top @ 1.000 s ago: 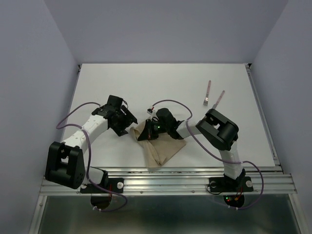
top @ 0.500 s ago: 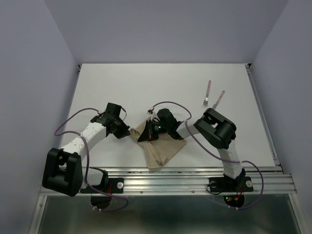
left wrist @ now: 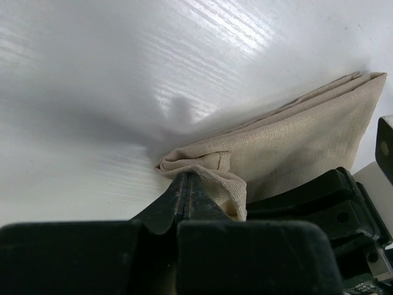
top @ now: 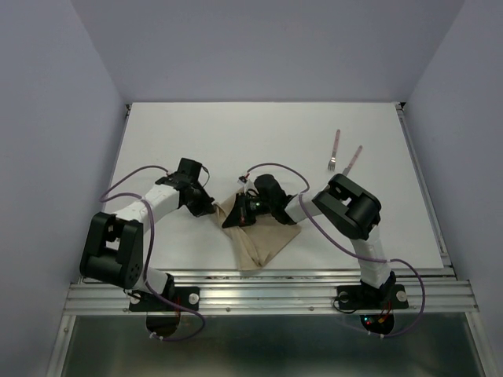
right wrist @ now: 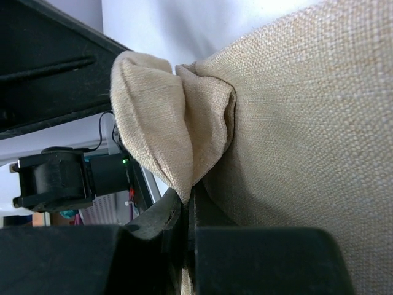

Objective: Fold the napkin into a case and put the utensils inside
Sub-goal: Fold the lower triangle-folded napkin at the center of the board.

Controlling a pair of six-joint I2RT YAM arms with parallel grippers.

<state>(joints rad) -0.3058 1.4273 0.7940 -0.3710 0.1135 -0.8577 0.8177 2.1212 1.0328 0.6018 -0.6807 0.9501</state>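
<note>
On table (top: 236,141), napkin (top: 263,239), long axis diagonal

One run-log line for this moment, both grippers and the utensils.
step: folding | left gripper: shut on napkin corner | right gripper: shut on napkin fold | utensils: on table, far right, apart from napkin

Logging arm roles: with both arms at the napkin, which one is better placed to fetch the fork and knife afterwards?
Right, probably. The fork and knife lie far right on the table, on its side. The left fingers pinch the napkin at its left corner, farther off. The right fingers pinch it too.
</note>
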